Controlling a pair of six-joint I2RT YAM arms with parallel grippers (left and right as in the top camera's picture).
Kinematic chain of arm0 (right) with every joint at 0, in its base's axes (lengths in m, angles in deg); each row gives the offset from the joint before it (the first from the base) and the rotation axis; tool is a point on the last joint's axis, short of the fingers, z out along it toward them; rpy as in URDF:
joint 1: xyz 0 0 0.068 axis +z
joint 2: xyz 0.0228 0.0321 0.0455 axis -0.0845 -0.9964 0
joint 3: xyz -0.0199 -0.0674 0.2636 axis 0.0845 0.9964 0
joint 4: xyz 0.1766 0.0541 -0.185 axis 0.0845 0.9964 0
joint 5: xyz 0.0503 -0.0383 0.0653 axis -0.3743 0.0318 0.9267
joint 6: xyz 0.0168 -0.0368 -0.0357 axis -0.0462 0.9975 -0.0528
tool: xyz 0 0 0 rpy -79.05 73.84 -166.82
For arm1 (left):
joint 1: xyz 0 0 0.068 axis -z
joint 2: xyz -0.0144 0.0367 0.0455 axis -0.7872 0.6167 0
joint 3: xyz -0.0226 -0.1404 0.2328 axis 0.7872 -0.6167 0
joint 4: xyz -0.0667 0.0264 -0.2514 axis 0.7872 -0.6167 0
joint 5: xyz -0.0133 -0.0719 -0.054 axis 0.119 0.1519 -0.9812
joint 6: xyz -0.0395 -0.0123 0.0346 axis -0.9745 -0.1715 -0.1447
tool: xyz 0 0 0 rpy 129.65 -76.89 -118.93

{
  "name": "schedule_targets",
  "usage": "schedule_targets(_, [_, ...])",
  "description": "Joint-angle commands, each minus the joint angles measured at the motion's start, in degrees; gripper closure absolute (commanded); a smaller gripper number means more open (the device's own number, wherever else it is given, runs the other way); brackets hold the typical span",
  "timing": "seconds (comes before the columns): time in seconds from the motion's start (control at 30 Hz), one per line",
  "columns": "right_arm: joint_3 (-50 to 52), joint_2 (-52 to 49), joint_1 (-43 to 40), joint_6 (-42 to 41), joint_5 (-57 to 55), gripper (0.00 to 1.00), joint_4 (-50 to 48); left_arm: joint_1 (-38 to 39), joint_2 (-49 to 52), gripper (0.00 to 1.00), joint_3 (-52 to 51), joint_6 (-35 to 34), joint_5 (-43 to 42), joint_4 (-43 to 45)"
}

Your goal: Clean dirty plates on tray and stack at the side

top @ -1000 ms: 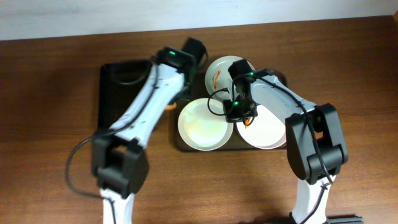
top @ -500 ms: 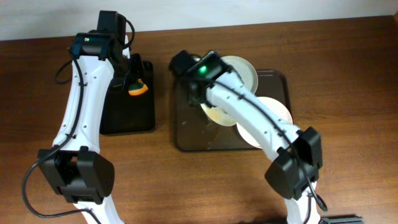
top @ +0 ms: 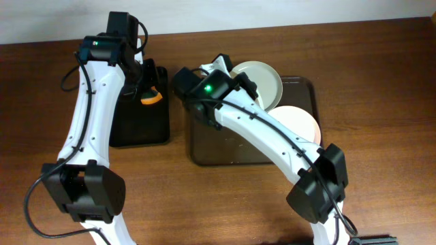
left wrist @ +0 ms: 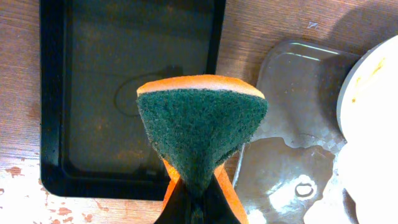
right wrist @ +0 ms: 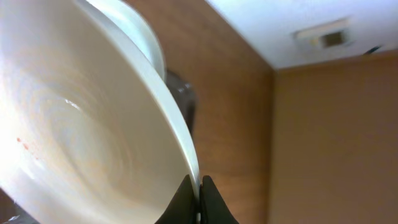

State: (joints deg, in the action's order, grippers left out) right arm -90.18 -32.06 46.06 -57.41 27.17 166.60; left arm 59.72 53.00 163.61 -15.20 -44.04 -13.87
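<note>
A right pincer (right wrist: 199,198) clamps narrowly on the rim of a white plate (right wrist: 81,124), gripping it at the 6 o'clock edge in the right wrist view and holding it steeply tilted. The plate's hollow face shows faint rings and a small reddish speck. From overhead, the right arm reaches across the dark brown tray (top: 211,146) toward its 10 o'clock corner, and the wrist hides most of the carried plate. A second plate (top: 262,78) lies at the tray's 12 o'clock end, and a third plate (top: 303,121) sits at 3 o'clock, partly under the arm. The tray floor looks wet in the left wrist view. At 9 o'clock of that tray, just beside it on the wooden worktop (top: 381,102), sits a black tray (top: 136,126). The left pincer (left wrist: 199,202) hangs above the black tray's 1 o'clock corner, squeezed tight on a sponge (left wrist: 199,130). The sponge is folded into a wedge, with its green scouring face toward the wrist camera and its orange body showing along the top and the pinched sides. It is held in the air, apart from every plate.
</note>
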Motion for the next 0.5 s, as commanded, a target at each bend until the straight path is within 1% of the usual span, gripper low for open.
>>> schedule_targets(0.0, [-1.29,0.98,-10.19,-5.05,18.43,0.96,-1.11,-0.31,-0.09,1.00,0.04,0.96,-0.61,-0.28])
schedule_targets(0.03, [-1.29,0.98,-13.70,-4.74,23.19,0.96,-1.40,-0.31,-0.09,1.00,0.04,0.96,-0.61,-0.28])
schedule_targets(0.07, [-1.29,0.98,-19.39,-3.67,30.77,0.96,-1.44,-0.31,-0.09,1.00,0.04,0.96,-0.61,-0.28])
schedule_targets(0.1, [-1.29,0.98,-25.07,0.13,39.69,0.96,-1.81,-0.31,-0.09,1.00,0.04,0.98,-0.61,-0.28])
schedule_targets(0.17, [-1.29,0.98,-38.10,14.10,67.98,0.96,-2.82,-0.31,-0.09,1.00,0.04,0.98,-0.61,-0.28])
schedule_targets(0.2, [-1.27,0.98,-44.28,18.95,79.28,0.96,-2.27,-0.31,-0.09,1.00,0.04,1.20,-0.61,-0.31])
schedule_targets(0.23, [-1.27,0.98,-49.77,21.35,84.02,0.96,-1.22,-0.31,-0.09,1.00,0.04,1.36,-0.61,-0.33])
schedule_targets(0.3, [-0.48,0.96,-59.49,21.38,82.42,0.96,-0.68,-0.31,-0.09,1.00,0.04,1.36,-0.63,-0.35])
schedule_targets(0.33, [0.61,0.96,-65.44,20.68,79.21,0.96,-1.53,-0.28,-0.09,1.00,0.04,1.36,-0.63,-0.33])
schedule_targets(0.37, [1.53,0.96,-69.31,19.39,76.74,0.96,-2.54,-0.28,-0.09,1.00,0.04,1.36,-0.66,-0.28])
schedule_targets(0.43, [3.52,0.76,-75.97,14.23,71.58,0.96,-5.07,-0.28,-0.09,1.00,0.04,1.36,-0.66,-0.28])
schedule_targets(0.47, [4.79,0.74,-78.16,13.97,71.58,0.96,-6.54,-0.28,-0.09,1.00,0.04,1.36,-0.66,-0.07])
